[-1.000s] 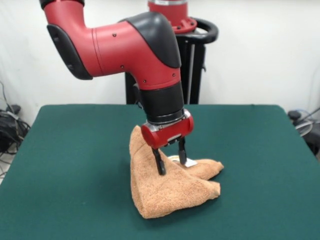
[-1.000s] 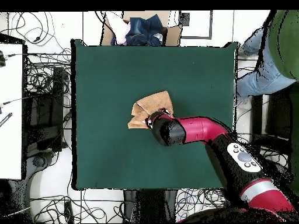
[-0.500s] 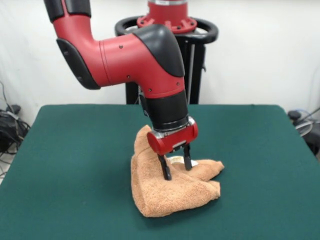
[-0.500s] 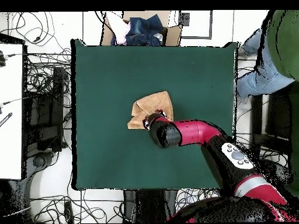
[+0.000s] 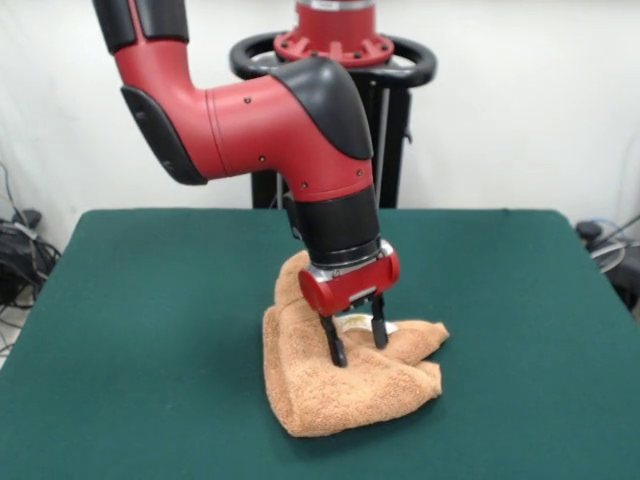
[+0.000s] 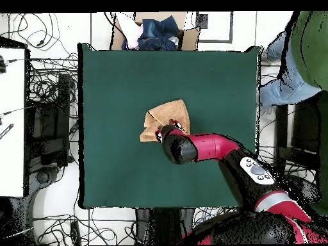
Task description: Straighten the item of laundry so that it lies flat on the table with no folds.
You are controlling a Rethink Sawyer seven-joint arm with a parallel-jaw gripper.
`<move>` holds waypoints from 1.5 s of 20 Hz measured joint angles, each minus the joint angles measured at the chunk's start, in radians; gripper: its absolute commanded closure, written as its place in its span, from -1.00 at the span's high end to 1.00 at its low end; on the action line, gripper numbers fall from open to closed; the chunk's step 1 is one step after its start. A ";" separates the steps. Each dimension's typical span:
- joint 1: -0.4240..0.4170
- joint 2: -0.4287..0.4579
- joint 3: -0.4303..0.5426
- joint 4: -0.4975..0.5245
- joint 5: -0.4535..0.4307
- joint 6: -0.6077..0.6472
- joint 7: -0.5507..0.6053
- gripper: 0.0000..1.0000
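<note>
The item of laundry (image 5: pixel 340 385) is a tan terry towel lying crumpled and folded over itself near the middle of the green table (image 5: pixel 140 300). Its folded bulk faces the front edge and a flap trails off to the right. My gripper (image 5: pixel 357 343) hangs at a tilt over it, open, with both black fingertips (image 5: pixel 336 350) touching the top of the cloth. A small white tag (image 5: pixel 356 322) shows between them. In the overhead view the towel (image 6: pixel 170 114) lies mid-table (image 6: pixel 115 77), and the arm's wrist (image 6: pixel 178 146) hides part of the gripper.
A cardboard box of dark clothes (image 6: pixel 154 31) stands past the table's top edge in the overhead view. A person (image 6: pixel 301 57) stands by the upper right corner. Cables and a white desk (image 6: pixel 11 122) lie to the left.
The gripper has come down and shifted slightly right in the front view, onto the cloth. The towel's raised rear peak is about as high as before. The fingers stay apart.
</note>
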 measured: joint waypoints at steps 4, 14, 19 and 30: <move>0.003 -0.003 -0.002 -0.001 0.001 -0.001 0.000 -1.00; 0.010 -0.003 -0.003 0.000 0.001 -0.007 0.000 -1.00; 0.014 -0.006 -0.005 0.000 0.002 -0.007 0.000 -1.00; 0.102 -0.093 -0.065 0.012 0.048 -0.007 0.000 1.00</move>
